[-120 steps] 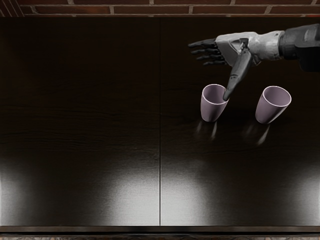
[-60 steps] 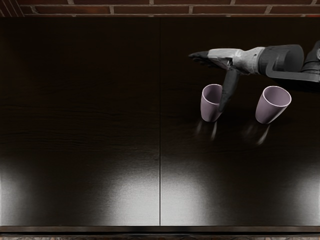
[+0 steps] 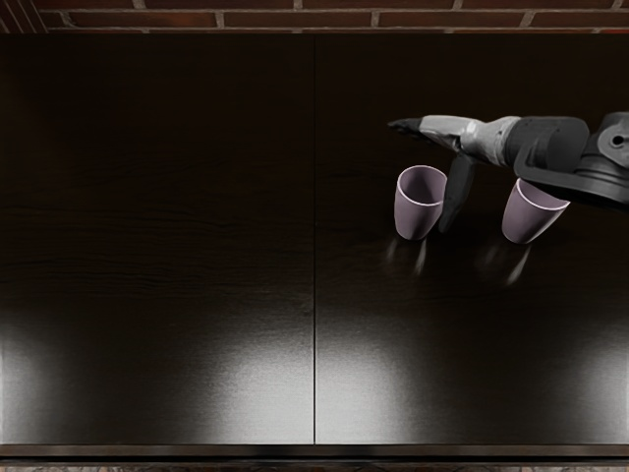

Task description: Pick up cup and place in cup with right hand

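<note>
Recorded dark table point(image 3: 157, 246) across nearly the full view, with brick wall point(image 3: 246, 18) beyond its far edge. Right arm point(image 3: 550, 143) in from the right, over the far right part of the table. Right hand point(image 3: 447, 131) at its end, to the far side of the left cup. Both cups on the table's right half: left cup point(image 3: 415, 216) upright, mouth in plain sight; right cup point(image 3: 528, 218) also upright, a little apart, far rim partly behind the arm in this view. No nesting done. Fingers point(image 3: 405, 125) straight and pointing left, seen nearly edge-on; spacing among them impossible to tell. Thumb point(image 3: 458, 187) well apart from them, angled down just beside the left cup's right side; contact not certain. Nothing in grasp.

Judged as reach for the left cup. Main hazard: tipping or pushing it left, from thumb pressure before support from the fingers on the opposite side. Possible bump to the right cup, from a low forearm. Possible slip at lift, from closing too near the rim.
</note>
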Controlling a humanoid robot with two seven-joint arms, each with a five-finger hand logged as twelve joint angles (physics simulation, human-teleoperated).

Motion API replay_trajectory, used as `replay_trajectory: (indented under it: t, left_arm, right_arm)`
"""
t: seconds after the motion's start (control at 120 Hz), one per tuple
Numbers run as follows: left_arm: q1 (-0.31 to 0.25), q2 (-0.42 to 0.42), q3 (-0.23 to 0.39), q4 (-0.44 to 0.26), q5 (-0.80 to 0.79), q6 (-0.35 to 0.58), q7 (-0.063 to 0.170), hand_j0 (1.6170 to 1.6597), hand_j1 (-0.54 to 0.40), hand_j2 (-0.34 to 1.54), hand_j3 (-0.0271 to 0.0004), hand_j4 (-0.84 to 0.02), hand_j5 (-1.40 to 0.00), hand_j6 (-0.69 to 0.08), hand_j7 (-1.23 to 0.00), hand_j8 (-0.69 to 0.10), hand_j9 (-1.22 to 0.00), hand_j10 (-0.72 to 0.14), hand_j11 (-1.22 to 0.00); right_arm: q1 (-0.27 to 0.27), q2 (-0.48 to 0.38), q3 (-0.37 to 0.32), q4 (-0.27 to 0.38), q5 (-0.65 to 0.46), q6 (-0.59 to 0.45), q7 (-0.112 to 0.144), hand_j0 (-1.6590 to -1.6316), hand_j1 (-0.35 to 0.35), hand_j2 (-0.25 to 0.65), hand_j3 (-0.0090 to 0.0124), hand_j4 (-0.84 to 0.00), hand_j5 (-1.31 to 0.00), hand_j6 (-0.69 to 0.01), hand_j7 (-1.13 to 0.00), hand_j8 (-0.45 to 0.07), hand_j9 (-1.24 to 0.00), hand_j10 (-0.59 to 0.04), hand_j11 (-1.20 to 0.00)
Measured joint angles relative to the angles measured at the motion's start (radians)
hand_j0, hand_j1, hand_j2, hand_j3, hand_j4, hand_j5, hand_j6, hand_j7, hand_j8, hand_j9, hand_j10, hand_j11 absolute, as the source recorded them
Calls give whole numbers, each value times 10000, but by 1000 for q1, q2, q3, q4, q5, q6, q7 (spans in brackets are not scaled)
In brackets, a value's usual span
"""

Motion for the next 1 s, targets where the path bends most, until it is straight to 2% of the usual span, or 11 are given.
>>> replay_trajectory:
  t: [0.475,1.0]
  left_arm:
    - [0,0,0,0,0,0,0,16581,3490,-1,0,-2,0,-2,0,-1,0,-1,0]
    - [0,0,0,0,0,0,0,16581,3490,-1,0,-2,0,-2,0,-2,0,-1,0]
  right_arm:
    - [-29,4,-14,-3,-18,-40,0,-16581,-3446,5,0,-67,-56,-82,-51,-72,-55,-62,-53]
    - [-34,24,-37,-23,-35,-76,0,-16581,-2155,-209,0,-1154,-1466,-1169,-1461,-1159,-1464,-1148,-1463]
